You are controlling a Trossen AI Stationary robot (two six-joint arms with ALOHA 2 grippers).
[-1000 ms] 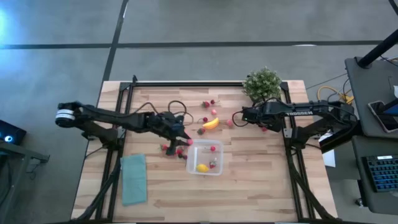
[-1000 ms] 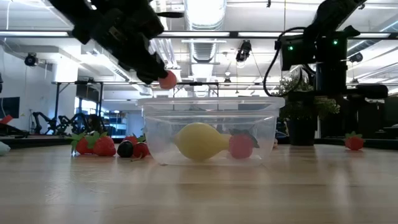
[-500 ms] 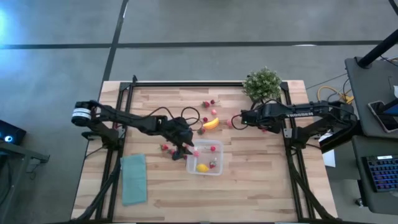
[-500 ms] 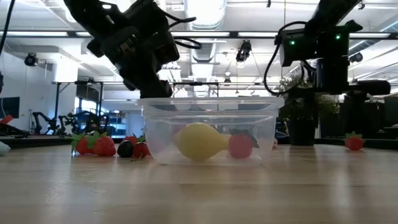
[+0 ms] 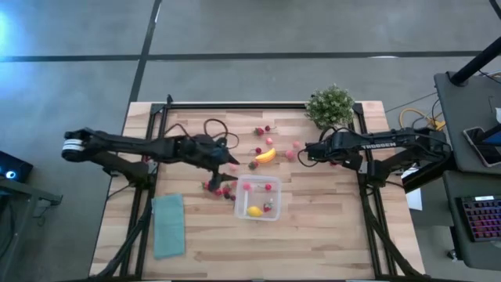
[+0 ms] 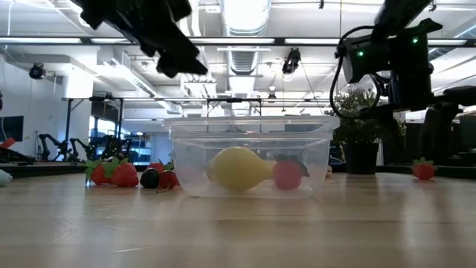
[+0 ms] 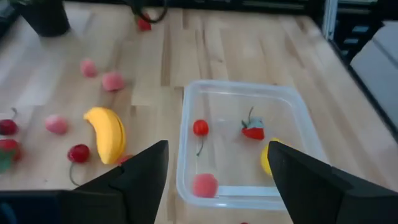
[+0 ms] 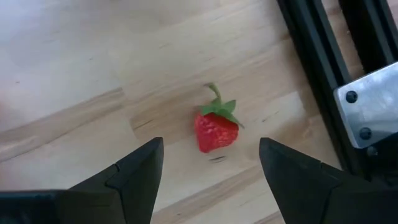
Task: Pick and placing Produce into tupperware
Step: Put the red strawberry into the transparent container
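The clear tupperware point(image 5: 258, 198) stands mid-table and holds a yellow lemon point(image 5: 254, 211), a cherry point(image 7: 199, 128), a strawberry point(image 7: 252, 131) and a pink berry point(image 7: 204, 185). My left gripper point(image 5: 232, 166) hangs open and empty above the table, just left of and beyond the tupperware point(image 7: 236, 99). A banana point(image 5: 266, 155) and loose berries point(image 5: 219, 188) lie on the wood around it. My right gripper point(image 5: 307, 152) is open to the right of the banana. In its wrist view a strawberry point(image 8: 216, 130) lies on the table below, in line between the fingers and untouched.
A potted plant point(image 5: 329, 104) stands at the far right. A teal cloth point(image 5: 168, 225) lies near the left front. Cherries point(image 5: 262, 131) lie toward the far edge. Black frame rails point(image 5: 362, 168) run along the table's sides.
My left gripper carried a pink berry over the tupperware's left part and opened. The berry now lies inside. The gripper then drew back up, toward the table's left and far side. My right gripper has shifted slightly toward the right edge.
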